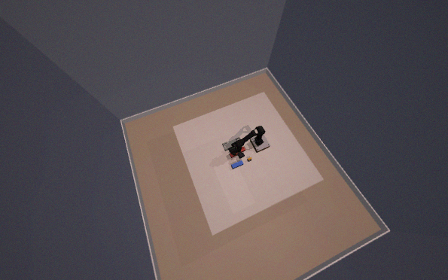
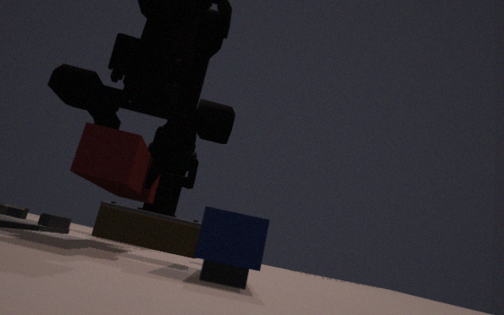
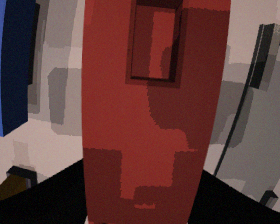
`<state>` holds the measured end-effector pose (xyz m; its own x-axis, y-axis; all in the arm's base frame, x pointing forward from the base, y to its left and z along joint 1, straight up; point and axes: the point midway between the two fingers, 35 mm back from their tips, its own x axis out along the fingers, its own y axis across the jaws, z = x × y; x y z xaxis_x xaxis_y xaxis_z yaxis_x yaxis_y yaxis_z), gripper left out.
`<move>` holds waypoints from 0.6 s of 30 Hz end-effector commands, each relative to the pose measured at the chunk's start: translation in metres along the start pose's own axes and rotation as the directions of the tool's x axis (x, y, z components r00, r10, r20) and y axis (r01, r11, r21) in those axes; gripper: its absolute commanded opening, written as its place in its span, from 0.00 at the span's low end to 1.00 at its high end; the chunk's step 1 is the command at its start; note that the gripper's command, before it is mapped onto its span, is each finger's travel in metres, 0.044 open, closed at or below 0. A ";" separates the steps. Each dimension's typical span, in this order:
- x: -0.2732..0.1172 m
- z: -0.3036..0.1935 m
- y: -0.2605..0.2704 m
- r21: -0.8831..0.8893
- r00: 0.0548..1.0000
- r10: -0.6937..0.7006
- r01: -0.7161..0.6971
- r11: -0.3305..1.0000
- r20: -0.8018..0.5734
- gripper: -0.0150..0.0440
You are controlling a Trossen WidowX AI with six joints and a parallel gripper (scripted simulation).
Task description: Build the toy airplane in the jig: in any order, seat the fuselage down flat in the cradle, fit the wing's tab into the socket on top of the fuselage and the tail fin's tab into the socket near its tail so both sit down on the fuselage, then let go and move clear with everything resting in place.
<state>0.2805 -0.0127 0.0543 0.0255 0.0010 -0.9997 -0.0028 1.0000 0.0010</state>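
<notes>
My gripper point(image 1: 237, 151) point(image 2: 129, 161) point(image 3: 139, 163) is shut on the red fuselage point(image 1: 242, 150) point(image 2: 108, 154) point(image 3: 111, 120), one finger on each long side. The fuselage hangs above the white surface, and one rectangular socket shows in its top. The blue wing point(image 1: 237, 165) point(image 2: 235, 237) point(image 3: 13, 70) lies beside it, resting on its dark tab. The small yellow tail fin point(image 1: 249, 159) point(image 3: 10, 189) lies nearer the arm's base, with a dark part on it. The grey jig point(image 1: 227, 146) point(image 2: 54, 223) point(image 3: 258, 135) is on the fuselage's other side. The fingertips are partly hidden.
The arm's base point(image 1: 260, 144) point(image 2: 141, 229) stands beyond the fuselage, with bolts on its top. Low dark walls rise from the jig plate. The white sheet point(image 1: 239, 211) lies on a brown floor point(image 1: 325, 214).
</notes>
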 end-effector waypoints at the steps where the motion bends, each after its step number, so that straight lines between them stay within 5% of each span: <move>1: -0.013 0.001 0.001 0.003 1.000 0.004 -0.004 1.000 0.009 0.25; 18: -0.066 -0.007 0.001 0.003 1.000 0.004 -0.004 1.000 0.008 0.25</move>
<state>0.2734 -0.0127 0.1105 0.0251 0.0010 -0.9997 -0.0014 1.0000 0.0010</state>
